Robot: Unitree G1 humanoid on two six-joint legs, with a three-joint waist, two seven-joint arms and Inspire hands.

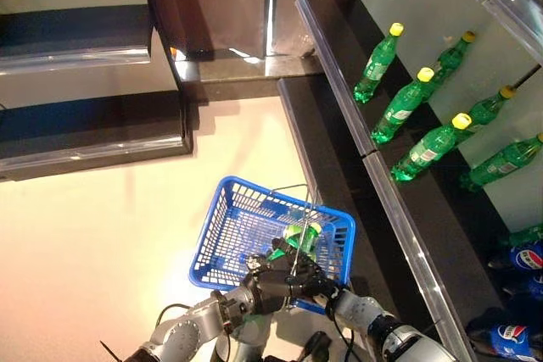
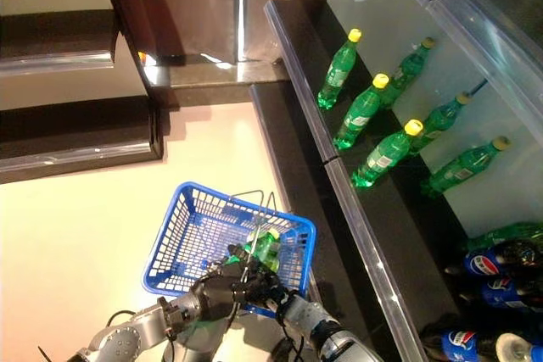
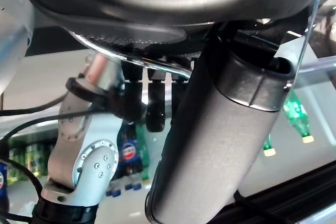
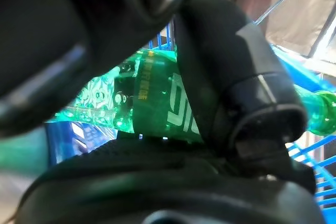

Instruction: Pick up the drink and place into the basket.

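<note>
A long dark shelf is running along the right side, carrying a row of green bottles with yellow caps standing upright in front of a pale glass back, and dark cola bottles are sitting lower down toward the near end. Above the pale floor beside the shelf, a blue basket with a mesh wall is hanging with its wire handle raised. Both arms are meeting at the basket's near edge. The right robot hand is holding the drink, a green bottle with a yellow-green cap, with fingers and thumb wrapping round its labelled body; the bottle is tilting over the basket's near corner, cap pointing into the basket, above the mesh. The left robot hand is sitting just beside the right one at the basket rim, holding the basket up by the handle wires.
</note>
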